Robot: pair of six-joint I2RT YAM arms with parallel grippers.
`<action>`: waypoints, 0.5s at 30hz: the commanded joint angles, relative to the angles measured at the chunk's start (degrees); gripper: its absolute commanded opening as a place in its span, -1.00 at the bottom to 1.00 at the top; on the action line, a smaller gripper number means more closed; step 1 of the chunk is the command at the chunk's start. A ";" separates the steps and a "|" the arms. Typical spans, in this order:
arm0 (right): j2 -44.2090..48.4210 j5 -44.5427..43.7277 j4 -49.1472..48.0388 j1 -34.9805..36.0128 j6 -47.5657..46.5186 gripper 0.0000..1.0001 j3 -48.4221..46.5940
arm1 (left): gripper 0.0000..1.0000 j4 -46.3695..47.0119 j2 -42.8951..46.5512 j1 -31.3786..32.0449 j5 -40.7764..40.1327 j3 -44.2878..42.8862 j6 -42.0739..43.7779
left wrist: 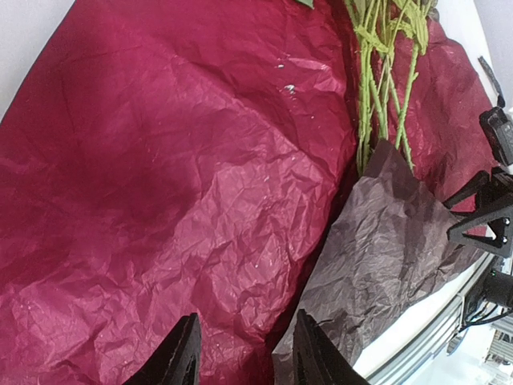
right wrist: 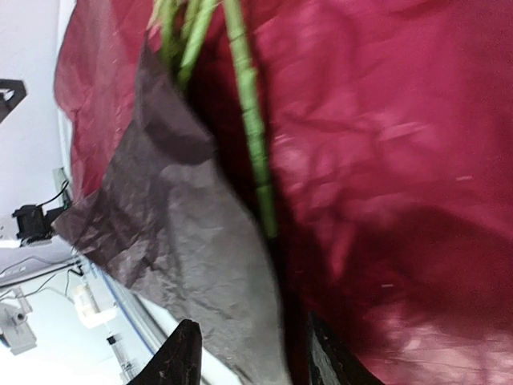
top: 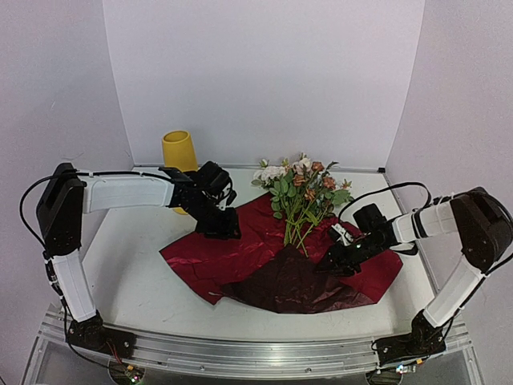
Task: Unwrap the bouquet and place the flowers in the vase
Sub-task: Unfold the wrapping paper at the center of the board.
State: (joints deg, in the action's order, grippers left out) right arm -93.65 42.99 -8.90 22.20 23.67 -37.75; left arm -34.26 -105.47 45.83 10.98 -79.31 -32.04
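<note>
The white desk [top: 128, 273] carries a big crinkled sheet of dark red wrapping paper [top: 240, 245], spread out across its middle, with the near corner folded over to show a duller, darker side. Beyond the paper's far left edge the yellow vase [top: 179, 151] stands upright. The flowers [top: 303, 188] lie on the paper's far right part, their blooms reaching past its far edge.

Top external view: fixed high behind the robot, angled down and forward over the whole surface [top: 128, 265] towards the back wall [top: 264, 80]. Left wrist view: close above the wrapping paper [left wrist: 160, 200], looking past the left pincer [left wrist: 244, 357], with the right arm [left wrist: 489, 216] at the frame's right edge. Right wrist view: nearer still, partly blurred, looking past the right pincer [right wrist: 252, 357]. All three views share the green stems [left wrist: 377, 88] and the paper's dark folded corner [left wrist: 385, 241].
</note>
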 commanded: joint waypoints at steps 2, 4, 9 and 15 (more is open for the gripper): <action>3.21 6.27 -0.31 2.18 0.48 -0.14 1.13 | -0.19 0.84 5.09 0.81 -2.82 1.49 -2.68; 4.90 7.44 -0.13 2.52 0.28 -0.20 1.61 | -0.19 0.90 5.98 1.10 -3.23 2.23 -3.18; 9.88 10.70 1.83 2.90 -0.67 -0.33 3.79 | -0.19 1.23 7.86 2.45 -4.17 3.72 -4.17; 18.86 13.93 4.81 3.34 -0.99 -0.28 6.91 | -0.18 1.49 8.11 4.40 -4.04 3.85 -5.00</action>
State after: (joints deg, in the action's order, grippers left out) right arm -80.42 51.87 -8.35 24.94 23.61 -32.73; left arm -34.00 -99.51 48.92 7.73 -75.50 -35.93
